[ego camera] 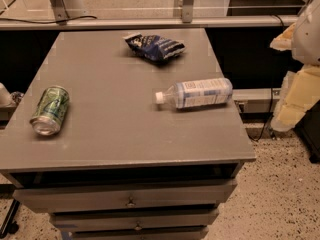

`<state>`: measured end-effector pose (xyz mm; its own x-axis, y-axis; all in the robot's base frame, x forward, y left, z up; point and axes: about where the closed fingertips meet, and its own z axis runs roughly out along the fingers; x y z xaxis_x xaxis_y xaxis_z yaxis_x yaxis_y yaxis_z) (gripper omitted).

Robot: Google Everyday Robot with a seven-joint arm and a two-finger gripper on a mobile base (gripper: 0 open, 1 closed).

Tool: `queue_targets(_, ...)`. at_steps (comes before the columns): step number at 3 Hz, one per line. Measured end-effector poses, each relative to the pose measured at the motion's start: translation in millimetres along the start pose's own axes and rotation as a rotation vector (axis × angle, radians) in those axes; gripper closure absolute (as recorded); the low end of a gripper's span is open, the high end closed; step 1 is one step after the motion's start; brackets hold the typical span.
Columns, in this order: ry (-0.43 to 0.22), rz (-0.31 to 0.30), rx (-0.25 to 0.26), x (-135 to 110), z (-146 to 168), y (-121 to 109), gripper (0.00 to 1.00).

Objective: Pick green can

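Grey and flat, the counter (125,134) is filling most of the view, with three drawers (125,200) showing below its front edge and a speckled floor (280,194) running past its right side. A pale rail (150,22) is running along just behind the back edge.

Off the right edge, beyond the back right corner, the gripper (294,103) is hanging in the air as a cluster of cream and yellow parts beneath a white casing. It is sitting clear of the counter and is partly cut off by the frame. How far open it is cannot be told from this angle. None of the things on the counter is touching it.

Next in size, the bottle (200,92) is lying on its side near the right edge, about midway between front and back. Its white cap (159,98) is pointing toward the left edge and its blue-white label is facing up.

A dark blue bag (155,46) is lying crumpled close to the back edge, roughly at the middle of it, well apart from the bottle.

Smallest, the green can (50,110) is lying on its side by the left edge, nearer the front left corner than the back. Its silver end is pointing toward the front edge. It is lying well apart from the bottle, the bag and the gripper.
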<state>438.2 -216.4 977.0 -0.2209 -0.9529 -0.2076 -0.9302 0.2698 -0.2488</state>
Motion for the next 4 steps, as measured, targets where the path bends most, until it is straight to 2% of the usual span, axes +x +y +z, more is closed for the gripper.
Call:
queue_targets(1,0.000,0.000,0.000,0.0,0.0,0.0,0.00)
queue_targets(2,-0.050,-0.116,-0.002,-32.6,12.5,-4.4,0.00)
queue_targets(3,-0.107,-0.386,-0.010,-105.7,35.2,6.7,0.00)
queue_targets(4,-0.135,-0.664,-0.015,-173.6,51.7,29.1,0.00)
